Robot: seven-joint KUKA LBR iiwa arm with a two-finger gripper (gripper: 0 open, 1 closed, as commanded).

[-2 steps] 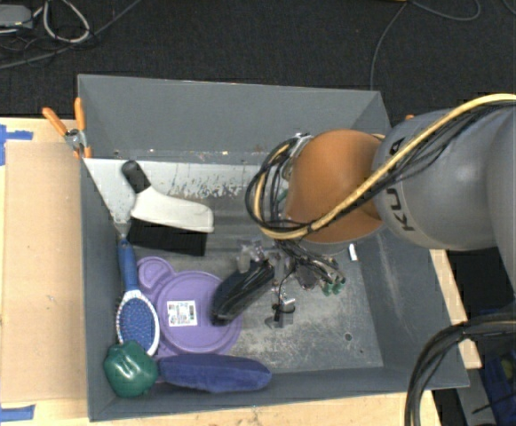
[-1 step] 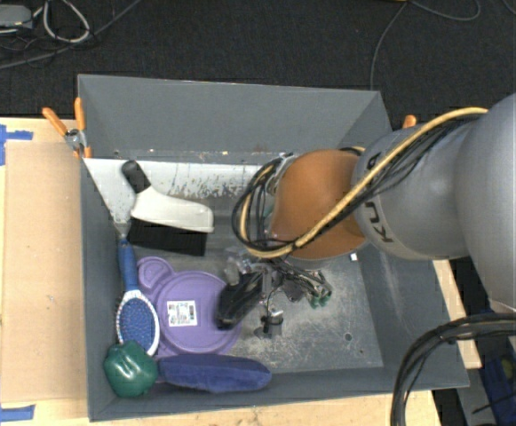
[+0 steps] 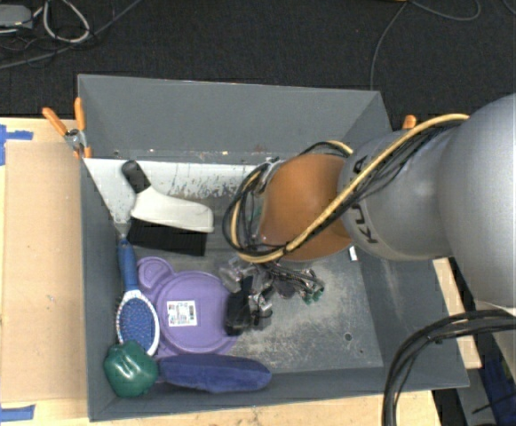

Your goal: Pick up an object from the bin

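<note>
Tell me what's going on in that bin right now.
The gripper hangs low in the middle of the bin, right at the right edge of the purple plate. Whether it has a grip on anything cannot be told from here. The rest lies along the left and front: a white brush with black bristles, a blue brush, a green lump and a blue cloth.

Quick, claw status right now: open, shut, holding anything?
Claw: cannot be told; it sits low by the right edge of the flat purple plastic plate with round ears.
</note>
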